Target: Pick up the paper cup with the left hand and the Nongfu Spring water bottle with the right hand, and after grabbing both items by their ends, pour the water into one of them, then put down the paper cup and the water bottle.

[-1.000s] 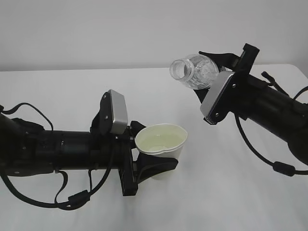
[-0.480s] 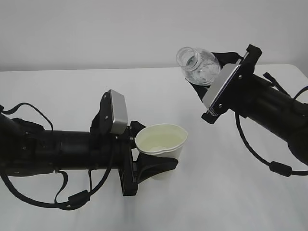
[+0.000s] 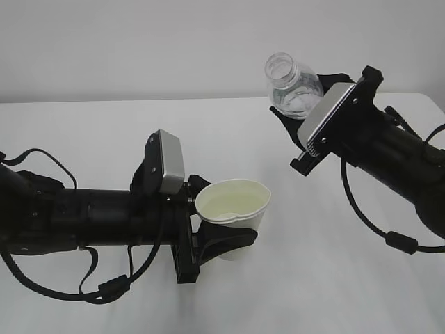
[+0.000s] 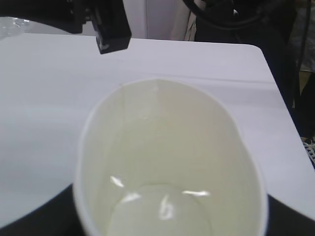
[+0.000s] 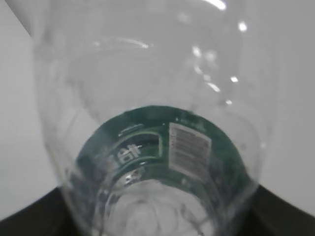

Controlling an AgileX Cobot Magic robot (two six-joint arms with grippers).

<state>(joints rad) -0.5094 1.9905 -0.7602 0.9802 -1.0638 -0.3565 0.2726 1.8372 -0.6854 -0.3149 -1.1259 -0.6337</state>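
The white paper cup [image 3: 233, 209] stands upright just off the table, its rim squeezed oval, and my left gripper [image 3: 224, 242] is shut on its lower wall. The left wrist view looks down into the cup [image 4: 167, 147], where a shallow pool of clear water [image 4: 162, 211] glints at the bottom. My right gripper [image 3: 307, 106] is shut on the base end of the Nongfu Spring water bottle [image 3: 292, 87], held high to the right of the cup. Its open neck points up and left. In the right wrist view the bottle [image 5: 157, 83] fills the frame, green label [image 5: 162, 147] showing.
The white table [image 3: 104, 132] spreads under both arms, and its far right corner [image 4: 261, 59] borders dark equipment. The right arm's black wrist block [image 4: 110, 29] hangs above and beyond the cup. Cables loop beside both arms.
The right gripper has swung the bottle from a sideways tilt toward upright and shifted it a little to the right. The left arm and cup have stayed still.
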